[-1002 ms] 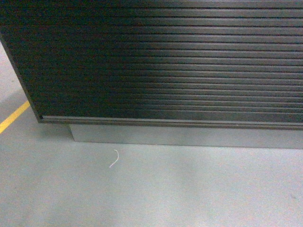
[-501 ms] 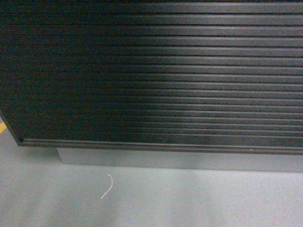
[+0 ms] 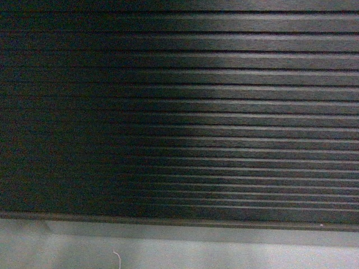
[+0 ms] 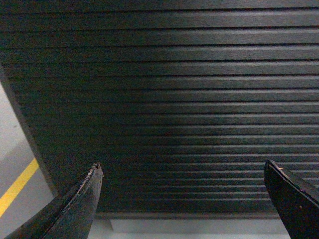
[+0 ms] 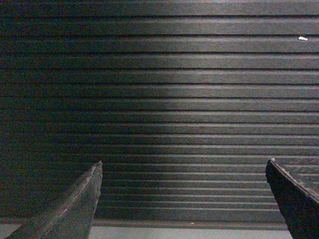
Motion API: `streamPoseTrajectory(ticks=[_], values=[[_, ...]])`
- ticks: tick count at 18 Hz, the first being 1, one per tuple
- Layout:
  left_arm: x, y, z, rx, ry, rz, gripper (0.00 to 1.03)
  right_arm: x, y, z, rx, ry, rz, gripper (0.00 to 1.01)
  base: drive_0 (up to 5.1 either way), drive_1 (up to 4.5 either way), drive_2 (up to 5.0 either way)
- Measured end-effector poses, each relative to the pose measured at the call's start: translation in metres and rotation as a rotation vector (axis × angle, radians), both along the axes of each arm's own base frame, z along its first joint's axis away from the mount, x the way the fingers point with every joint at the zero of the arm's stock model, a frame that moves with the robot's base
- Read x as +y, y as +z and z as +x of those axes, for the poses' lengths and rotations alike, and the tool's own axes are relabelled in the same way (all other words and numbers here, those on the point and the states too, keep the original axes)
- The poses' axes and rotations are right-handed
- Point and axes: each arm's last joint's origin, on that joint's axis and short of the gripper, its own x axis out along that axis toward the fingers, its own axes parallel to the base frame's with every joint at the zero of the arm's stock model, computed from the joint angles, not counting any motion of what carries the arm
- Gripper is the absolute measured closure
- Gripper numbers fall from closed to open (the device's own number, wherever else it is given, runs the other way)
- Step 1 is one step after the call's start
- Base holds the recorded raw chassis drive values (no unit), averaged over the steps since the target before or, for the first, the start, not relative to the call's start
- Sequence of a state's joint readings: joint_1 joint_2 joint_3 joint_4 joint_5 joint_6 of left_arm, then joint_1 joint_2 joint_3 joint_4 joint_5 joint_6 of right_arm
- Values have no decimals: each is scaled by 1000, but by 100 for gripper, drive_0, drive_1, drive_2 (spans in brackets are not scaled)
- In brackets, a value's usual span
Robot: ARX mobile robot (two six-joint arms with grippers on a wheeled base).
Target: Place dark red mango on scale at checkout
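Checkout (image 3: pixel 185 112): one, dark brown-black, horizontally ribbed front panel filling nearly the whole head view and both wrist views. Only the front face visible; counter top out of frame.

Base plinth (image 3: pixel 185 235): one, pale grey strip under the panel's lower lip, recessed beneath it.

Floor (image 3: pixel 67 255): grey, narrow band along the bottom of the head view. Little open floor showing between camera and panel.

White thread-like scrap (image 3: pixel 116 258): one, lying on the floor near the plinth, left of centre.

Yellow floor line (image 4: pixel 17 185): one, seen in the left wrist view only, running diagonally past the panel's left vertical edge.

Left gripper (image 4: pixel 182 172): two dark fingers, tips spread wide to either side of the frame, nothing between them; ribbed panel behind.

Right gripper (image 5: pixel 183 169): two dark fingers, likewise spread wide, empty; ribbed panel behind.

Small white mark (image 5: pixel 302 38): one, on an upper rib, right wrist view.

Dark red mango: not visible in any view. Scale: not visible in any view.
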State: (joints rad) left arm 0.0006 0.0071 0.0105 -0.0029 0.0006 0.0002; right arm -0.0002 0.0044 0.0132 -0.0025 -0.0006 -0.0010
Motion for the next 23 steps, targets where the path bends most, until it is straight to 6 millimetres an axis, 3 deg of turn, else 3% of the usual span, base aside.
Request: streamPoseTrajectory(ticks=[23], values=[[0,0,0,2,1,0,5,0,0,0,2,1,-1,3,0,0,0]])
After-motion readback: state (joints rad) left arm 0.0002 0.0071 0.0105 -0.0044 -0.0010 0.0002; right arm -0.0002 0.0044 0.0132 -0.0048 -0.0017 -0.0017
